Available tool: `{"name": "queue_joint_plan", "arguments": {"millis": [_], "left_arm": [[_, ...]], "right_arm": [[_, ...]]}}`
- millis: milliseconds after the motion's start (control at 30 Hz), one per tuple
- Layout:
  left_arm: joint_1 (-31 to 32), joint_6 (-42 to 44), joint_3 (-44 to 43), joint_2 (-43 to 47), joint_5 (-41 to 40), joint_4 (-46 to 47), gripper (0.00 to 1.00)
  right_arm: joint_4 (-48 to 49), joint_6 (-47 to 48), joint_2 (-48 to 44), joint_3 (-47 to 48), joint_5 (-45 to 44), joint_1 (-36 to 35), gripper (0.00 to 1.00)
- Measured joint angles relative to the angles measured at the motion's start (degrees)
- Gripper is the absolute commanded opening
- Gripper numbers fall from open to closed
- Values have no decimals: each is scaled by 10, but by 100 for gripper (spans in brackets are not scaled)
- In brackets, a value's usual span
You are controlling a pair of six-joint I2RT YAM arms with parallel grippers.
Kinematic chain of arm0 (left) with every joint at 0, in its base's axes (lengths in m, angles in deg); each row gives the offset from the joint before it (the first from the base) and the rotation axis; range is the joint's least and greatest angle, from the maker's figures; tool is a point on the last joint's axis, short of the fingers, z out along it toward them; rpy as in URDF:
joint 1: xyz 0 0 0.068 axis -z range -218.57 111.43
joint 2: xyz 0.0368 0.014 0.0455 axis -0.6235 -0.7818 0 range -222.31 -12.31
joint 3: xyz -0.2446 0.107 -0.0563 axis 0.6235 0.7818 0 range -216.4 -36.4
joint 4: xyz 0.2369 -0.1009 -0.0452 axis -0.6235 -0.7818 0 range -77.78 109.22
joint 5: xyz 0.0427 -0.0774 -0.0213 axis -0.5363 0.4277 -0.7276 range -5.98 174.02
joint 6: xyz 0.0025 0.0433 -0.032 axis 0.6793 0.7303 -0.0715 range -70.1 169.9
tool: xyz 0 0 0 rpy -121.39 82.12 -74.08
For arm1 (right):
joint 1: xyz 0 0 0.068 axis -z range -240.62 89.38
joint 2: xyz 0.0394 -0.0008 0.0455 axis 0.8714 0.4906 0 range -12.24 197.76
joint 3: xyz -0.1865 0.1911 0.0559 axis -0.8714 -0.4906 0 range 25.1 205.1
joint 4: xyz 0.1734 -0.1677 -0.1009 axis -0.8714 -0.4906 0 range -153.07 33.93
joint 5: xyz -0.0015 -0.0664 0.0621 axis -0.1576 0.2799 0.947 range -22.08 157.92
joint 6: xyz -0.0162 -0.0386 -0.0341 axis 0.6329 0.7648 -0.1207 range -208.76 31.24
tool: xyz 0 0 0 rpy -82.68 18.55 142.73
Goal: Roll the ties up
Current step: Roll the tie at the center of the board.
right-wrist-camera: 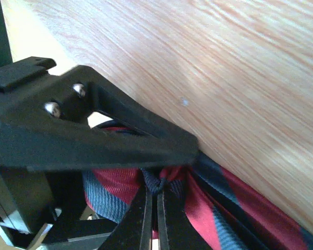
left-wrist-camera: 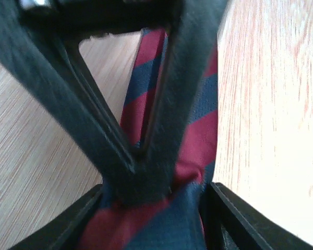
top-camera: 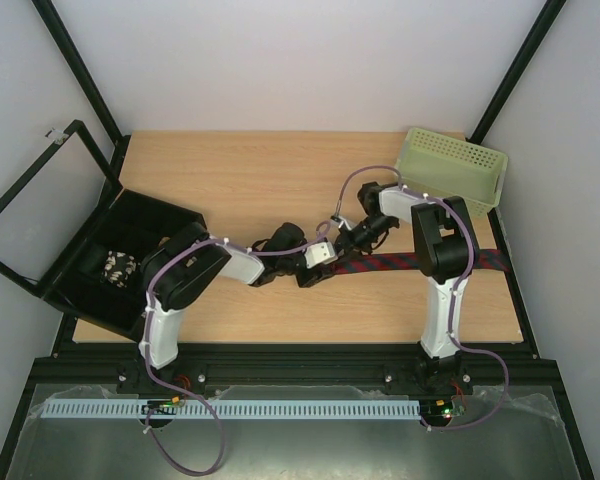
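Two arms are meeting over a striped tie that is lying on the right half of the desk. Its long axis is running left to right. One end is pointing toward the middle of the desk, and the other is reaching close to the right edge, passing under the right arm.

The right jaws are pressing together on a bunched fold at the tie's left end. The left jaws are standing apart on either side of that same end. Whether they are touching the cloth cannot be told.

Bare wood is showing on the far side of the tie and in a narrower strip on the near side. A pale green basket is sitting at the far right corner, well apart from the tie. A black box is hanging over the left edge, beside the left arm.

Only the overhead view is showing the tie's full run, the basket and the box. There the jaws are too small to read. The wrist views are showing the pinch up close, and the red and navy diagonal stripes.
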Motion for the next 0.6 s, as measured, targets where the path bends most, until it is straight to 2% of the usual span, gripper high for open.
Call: {"name": "queue_joint_plan", "arguments": {"millis": [67,100,267,333,433,600], "left_arm": [[0,-5,3,6,-1,-8,70],[-1,-6,5,8,0,-12,72],[-6,-5,21,24,11,-18,75],[-10,-3,23,27,17,-23,69],[-18,5,23,27,23,-28,51],[-24,6,15,27,26,-42,37]], "right_arm": [[0,2,0,0,-5,7,1],[0,2,0,0,-6,12,1],[0,4,0,0,-7,21,1],[0,5,0,0,-7,19,1],[0,7,0,1,-6,17,1],[-2,8,0,7,0,11,1]]}}
